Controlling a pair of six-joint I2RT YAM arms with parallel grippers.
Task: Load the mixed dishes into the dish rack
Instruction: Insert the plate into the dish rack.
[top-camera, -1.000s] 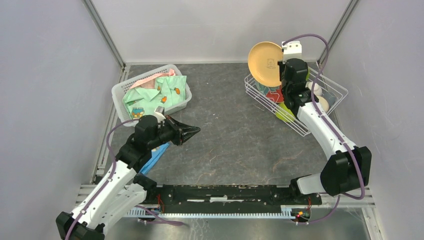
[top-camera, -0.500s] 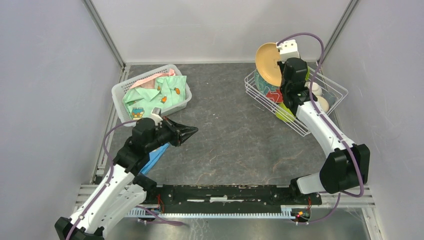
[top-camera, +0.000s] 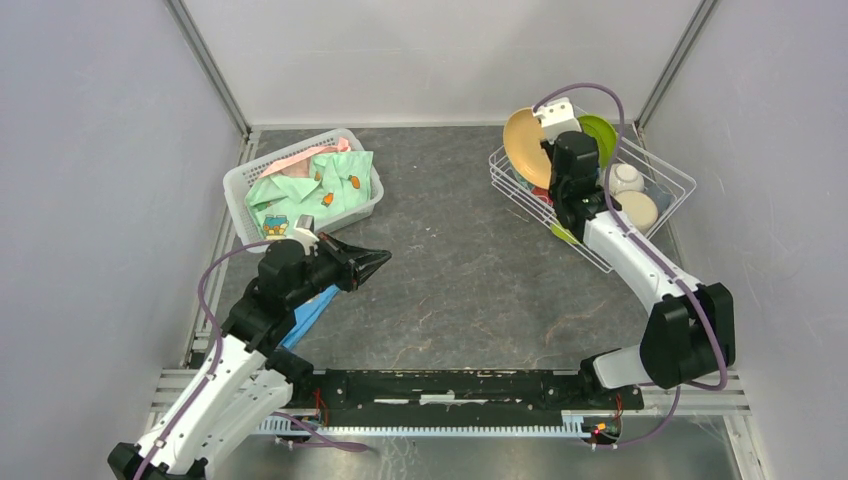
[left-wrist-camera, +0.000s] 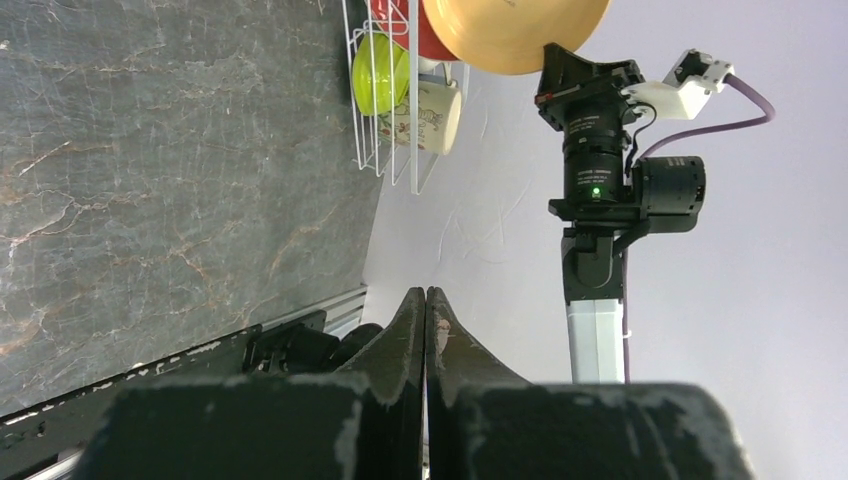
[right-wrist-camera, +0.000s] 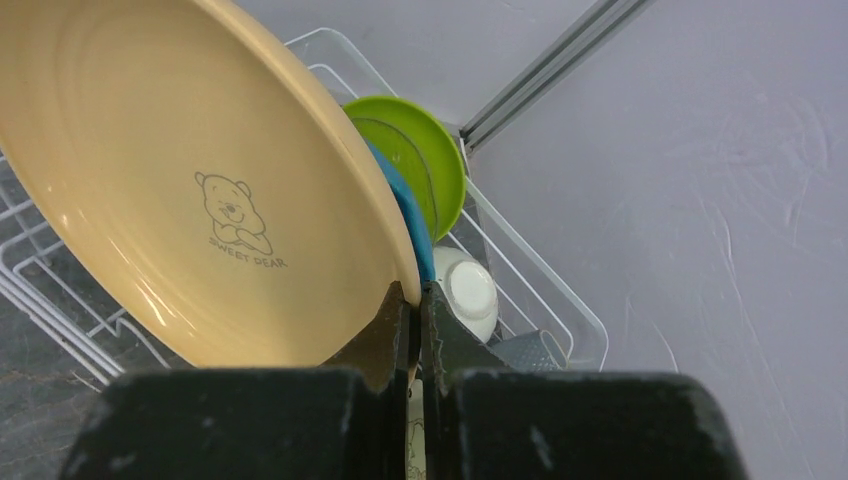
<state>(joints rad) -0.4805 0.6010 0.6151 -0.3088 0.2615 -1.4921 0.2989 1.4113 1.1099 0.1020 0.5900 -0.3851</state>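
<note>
Being clamped by its rim between the right fingers (right-wrist-camera: 385, 345), the cream bear-printed plate (right-wrist-camera: 200, 170) is being held tilted over the white wire dish rack (top-camera: 668, 192), while the left fingers (left-wrist-camera: 405, 340) are being held together, empty.

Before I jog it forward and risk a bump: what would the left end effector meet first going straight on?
Open space over the table, then probably the right arm's forearm by the dish rack. The left end effector is shut and empty; height is unclear, so that is a guess.
</note>
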